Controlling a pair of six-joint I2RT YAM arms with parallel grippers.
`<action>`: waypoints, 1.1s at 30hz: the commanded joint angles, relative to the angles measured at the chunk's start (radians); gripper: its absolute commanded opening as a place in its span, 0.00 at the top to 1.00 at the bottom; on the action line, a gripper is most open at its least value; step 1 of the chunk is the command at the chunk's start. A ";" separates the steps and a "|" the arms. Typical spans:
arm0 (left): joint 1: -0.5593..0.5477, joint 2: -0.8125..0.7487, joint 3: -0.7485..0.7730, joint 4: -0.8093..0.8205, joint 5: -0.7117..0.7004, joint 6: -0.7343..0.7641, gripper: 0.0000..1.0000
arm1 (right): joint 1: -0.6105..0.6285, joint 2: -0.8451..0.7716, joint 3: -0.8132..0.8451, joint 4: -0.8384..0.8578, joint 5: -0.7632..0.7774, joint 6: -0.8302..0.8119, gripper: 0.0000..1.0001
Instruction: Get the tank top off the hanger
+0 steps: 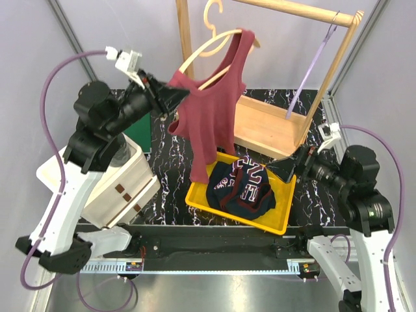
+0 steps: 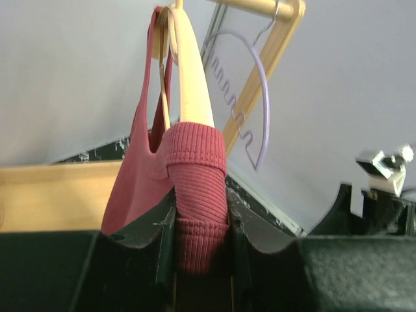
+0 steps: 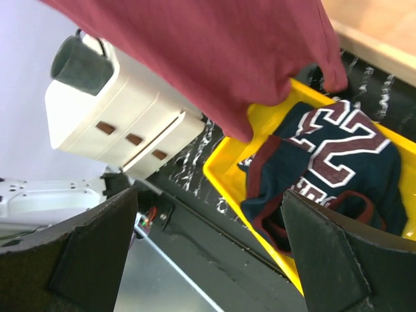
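Surface: black marbled table, grey walls behind.
Tank top: hangs on wooden hanger above it.
Left gripper: I pinch its ribbed shoulder strap.
Right gripper: mine gapes wide, empty.
Handling: light, soft, stretchy, I judge; the strap is the hold.

**Yellow rectangular plastic tray**: lies on the black, white-veined marbled tabletop, just ahead of and below the right gripper.

**Crumpled navy jersey with maroon trim and white numerals**: lies in the tray and covers most of its floor.

**White three-drawer cabinet with brown pulls**: stands well below the left gripper, to its near-left side. A grey cup rests on top.

**Pale wooden garment rack**: stands beyond both grippers, with its base board just past the tray.

**Lilac wire hanger**: hangs from the rack's top rail, high above the right gripper.

**Green flat panel**: sits below the left gripper, behind the cabinet.
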 commanded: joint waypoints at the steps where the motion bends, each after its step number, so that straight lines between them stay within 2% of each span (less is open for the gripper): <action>1: 0.001 -0.116 -0.142 0.112 0.015 -0.002 1.00 | 0.005 0.090 0.061 0.110 -0.145 0.017 0.00; 4: 0.001 -0.178 -0.229 0.127 0.044 -0.023 1.00 | 0.020 0.161 0.105 0.121 -0.192 0.025 0.01; 7: 0.001 -0.222 -0.282 0.126 0.057 -0.031 1.00 | 0.149 0.202 0.142 0.164 -0.128 0.048 0.01; 8: 0.001 -0.241 -0.300 0.124 0.058 -0.033 1.00 | 0.209 0.222 0.156 0.162 -0.035 0.049 0.01; 9: 0.001 -0.247 -0.309 0.124 0.070 -0.036 1.00 | 0.366 0.275 0.183 0.162 0.022 0.043 0.01; 10: 0.001 -0.253 -0.315 0.126 0.077 -0.039 1.00 | 0.449 0.308 0.206 0.143 0.174 0.034 0.01; 11: 0.001 -0.261 -0.328 0.121 0.084 -0.040 1.00 | 0.531 0.338 0.229 0.135 0.264 0.013 0.01; 12: 0.001 -0.267 -0.334 0.118 0.100 -0.042 1.00 | 0.682 0.398 0.274 0.133 0.345 0.003 0.01; 13: 0.000 -0.271 -0.338 0.114 0.106 -0.042 1.00 | 0.732 0.429 0.297 0.138 0.458 -0.004 0.01; 14: 0.001 -0.282 -0.349 0.101 0.109 -0.039 1.00 | 0.773 0.453 0.320 0.145 0.487 -0.012 0.01; 18: 0.001 -0.324 -0.383 0.062 0.121 -0.028 1.00 | 0.829 0.565 0.471 0.179 0.525 -0.038 0.05; 23: 0.001 -0.369 -0.430 0.037 0.156 -0.034 1.00 | 0.829 0.607 0.605 0.201 0.697 -0.134 0.08; 29: 0.001 -0.408 -0.484 0.037 0.225 -0.054 1.00 | 0.823 0.771 0.852 0.152 0.840 -0.259 0.10; 33: 0.001 -0.429 -0.495 0.035 0.255 -0.063 1.00 | 0.775 0.886 1.018 0.109 0.800 -0.270 0.16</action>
